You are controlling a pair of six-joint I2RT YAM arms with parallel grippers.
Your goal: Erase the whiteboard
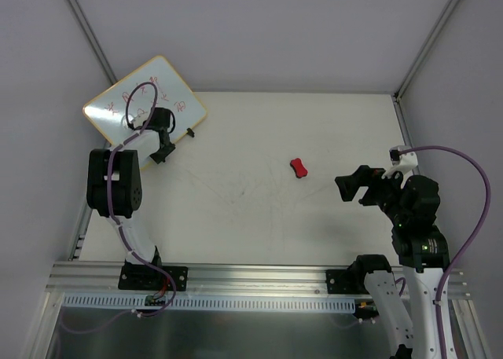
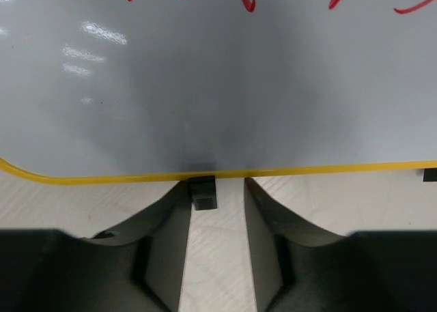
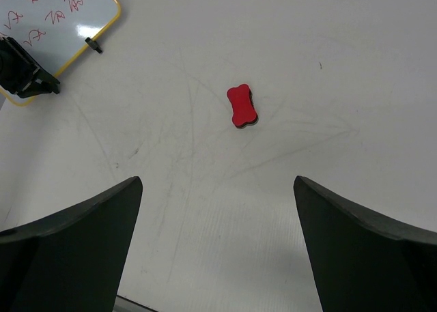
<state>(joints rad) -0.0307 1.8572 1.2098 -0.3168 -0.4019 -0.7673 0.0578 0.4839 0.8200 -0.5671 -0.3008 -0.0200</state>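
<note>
Two sets of jaws apart, left gripper (image 2: 216,201) narrowly straddling a small black foot (image 2: 203,193) of the yellow-framed rectangular whiteboard (image 1: 167,86) with red handwriting, at the white table's (image 1: 251,217) far-left corner, right gripper (image 3: 217,183) spread wide, facing a red bow-shaped eraser (image 3: 242,106).

White whiteboard (image 1: 174,86) — yellow frame, red scribbles — and a red eraser (image 1: 299,168).

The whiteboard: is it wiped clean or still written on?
Still written on: red handwriting shows on the whiteboard, and the red eraser lies away from it, untouched.
</note>
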